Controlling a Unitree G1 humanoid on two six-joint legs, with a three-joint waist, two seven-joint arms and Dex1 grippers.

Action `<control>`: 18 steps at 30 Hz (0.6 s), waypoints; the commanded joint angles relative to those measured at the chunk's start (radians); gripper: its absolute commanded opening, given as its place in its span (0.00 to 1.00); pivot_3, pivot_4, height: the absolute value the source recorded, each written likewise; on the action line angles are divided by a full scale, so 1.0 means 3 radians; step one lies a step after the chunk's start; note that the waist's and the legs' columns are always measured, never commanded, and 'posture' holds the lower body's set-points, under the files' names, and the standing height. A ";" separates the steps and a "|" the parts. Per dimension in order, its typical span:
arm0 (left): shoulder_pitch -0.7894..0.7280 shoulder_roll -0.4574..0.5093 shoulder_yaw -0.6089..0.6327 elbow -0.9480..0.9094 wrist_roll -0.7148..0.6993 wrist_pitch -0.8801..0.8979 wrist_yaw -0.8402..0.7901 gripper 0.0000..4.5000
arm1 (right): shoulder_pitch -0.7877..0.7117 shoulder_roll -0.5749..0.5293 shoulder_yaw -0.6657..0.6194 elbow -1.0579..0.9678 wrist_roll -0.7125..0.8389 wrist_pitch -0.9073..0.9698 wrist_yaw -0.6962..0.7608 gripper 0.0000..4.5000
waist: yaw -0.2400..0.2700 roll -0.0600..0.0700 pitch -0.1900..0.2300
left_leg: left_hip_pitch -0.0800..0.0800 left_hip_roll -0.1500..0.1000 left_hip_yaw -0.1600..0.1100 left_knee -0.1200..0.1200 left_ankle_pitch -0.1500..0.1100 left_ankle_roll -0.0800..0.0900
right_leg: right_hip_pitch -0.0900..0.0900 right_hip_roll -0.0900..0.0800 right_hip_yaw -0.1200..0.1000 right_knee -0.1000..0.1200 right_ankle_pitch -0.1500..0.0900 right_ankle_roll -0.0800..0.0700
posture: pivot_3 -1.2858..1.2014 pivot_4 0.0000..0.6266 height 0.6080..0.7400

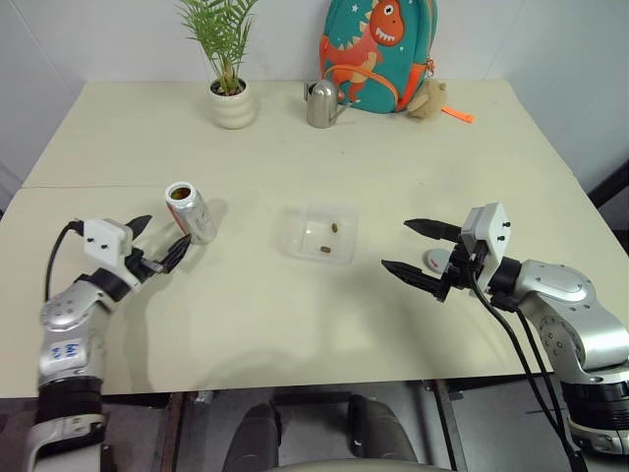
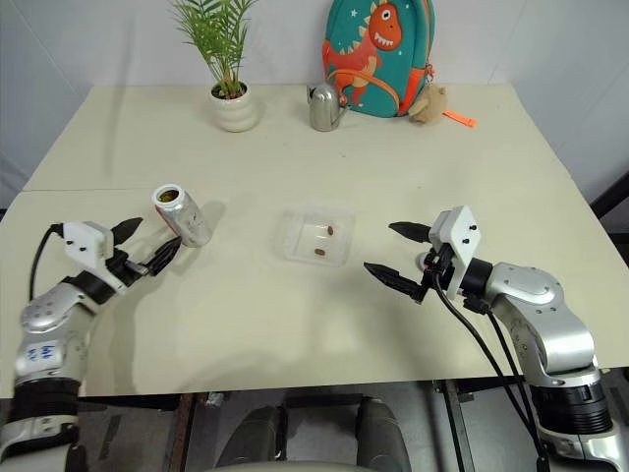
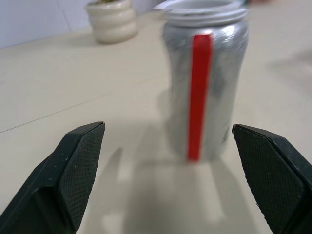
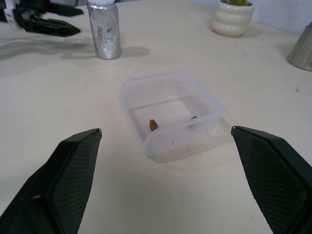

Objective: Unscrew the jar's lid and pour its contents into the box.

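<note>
Jar, lidless and standing upright on the cream desk, toward its left side, just beyond the left claw, whose black fingers are spread wide and hold nothing. Box, a shallow clear container near the desk's centre, well apart from the jar, with two small dark-brown pieces lying in it. Right claw, equally wide and empty, level and aimed toward the box; behind it a small round pale object, probably the lid, rests on the desk, partly covered by the claw. Judged risks: the open jar stands just ahead of the left fingertips, so a careless sideways sweep could topple it and scatter whatever remains inside; the light box could slide if the right claw brushes it. Brownish matter shows at the jar's mouth, but how much is left cannot be made out. A potted plant, a metal watering can and a dinosaur backpack stand at the far edge, clear of the work.
</note>
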 commanded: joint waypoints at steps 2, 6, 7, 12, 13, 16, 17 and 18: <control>0.0197 0.0302 0.0022 -0.0196 0.0069 -0.0245 -0.0428 0.99 | -0.0098 -0.0120 -0.0220 0.0107 0.0005 -0.0160 0.0125 1.00 | 0.0004 0.0002 0.0001 | 0.0000 0.0001 0.0002 0.0000 -0.0002 -0.0001 | -0.0001 0.0000 -0.0001 -0.0001 -0.0008 -0.0014 | 0.52 0.24 1.00; 0.0231 0.0493 -0.0080 -0.0497 -0.0016 -0.0258 -0.0837 0.99 | -0.0037 -0.0289 -0.0316 0.0107 0.0087 -0.0194 0.0395 1.00 | 0.0027 0.0003 0.0002 | -0.0006 0.0003 0.0002 -0.0001 -0.0005 -0.0002 | -0.0003 0.0000 -0.0003 -0.0005 -0.0011 -0.0019 | 0.52 0.24 1.00; 0.0192 0.0519 -0.0134 -0.0618 -0.0099 -0.0240 -0.1002 0.99 | -0.0005 -0.0354 -0.0330 0.0038 0.0128 -0.0167 0.0478 1.00 | 0.0025 0.0003 0.0002 | -0.0006 0.0003 0.0002 -0.0001 -0.0006 -0.0003 | -0.0003 0.0000 -0.0004 -0.0006 -0.0012 -0.0021 | 0.52 0.24 1.00; 0.0027 0.0562 -0.0491 -0.0942 -0.0208 -0.0088 -0.1510 0.99 | 0.0045 -0.0570 -0.0332 -0.0250 0.0315 -0.0045 0.0784 1.00 | 0.0016 0.0008 0.0005 | -0.0005 0.0004 0.0006 -0.0001 -0.0010 -0.0002 | -0.0003 0.0000 -0.0003 -0.0007 -0.0009 -0.0015 | 0.52 0.24 1.00; 0.0023 0.0565 -0.0555 -0.0986 -0.0196 -0.0073 -0.1576 0.99 | 0.0041 -0.0593 -0.0329 -0.0271 0.0321 -0.0055 0.0824 1.00 | 0.0000 0.0010 0.0005 | -0.0005 0.0005 0.0006 -0.0001 -0.0010 -0.0001 | -0.0003 0.0000 -0.0004 -0.0006 -0.0008 -0.0011 | 0.52 0.24 1.00; 0.0005 0.0527 -0.0619 -0.1053 -0.0226 -0.0022 -0.1652 0.99 | 0.0073 -0.0640 -0.0356 -0.0305 0.0350 -0.0065 0.0911 1.00 | -0.0028 0.0010 0.0006 | 0.0001 0.0015 0.0016 -0.0003 -0.0015 0.0001 | -0.0003 0.0009 0.0000 -0.0006 -0.0008 -0.0010 | 0.52 0.24 1.00; -0.0008 0.0512 -0.0617 -0.1062 -0.0248 0.0025 -0.1646 0.99 | 0.0091 -0.0651 -0.0370 -0.0309 0.0349 -0.0066 0.0924 1.00 | -0.0026 0.0010 0.0006 | 0.0001 0.0021 0.0016 -0.0001 -0.0018 -0.0001 | -0.0003 0.0015 0.0000 -0.0006 -0.0008 -0.0010 | 0.52 0.24 1.00; -0.0030 0.0495 -0.0610 -0.1052 -0.0247 0.0033 -0.1627 0.99 | 0.0107 -0.0654 -0.0383 -0.0322 0.0347 -0.0060 0.0915 1.00 | -0.0021 0.0010 0.0006 | 0.0001 0.0025 0.0016 -0.0001 -0.0019 -0.0001 | -0.0004 0.0019 0.0000 -0.0005 -0.0008 -0.0010 | 0.52 0.24 1.00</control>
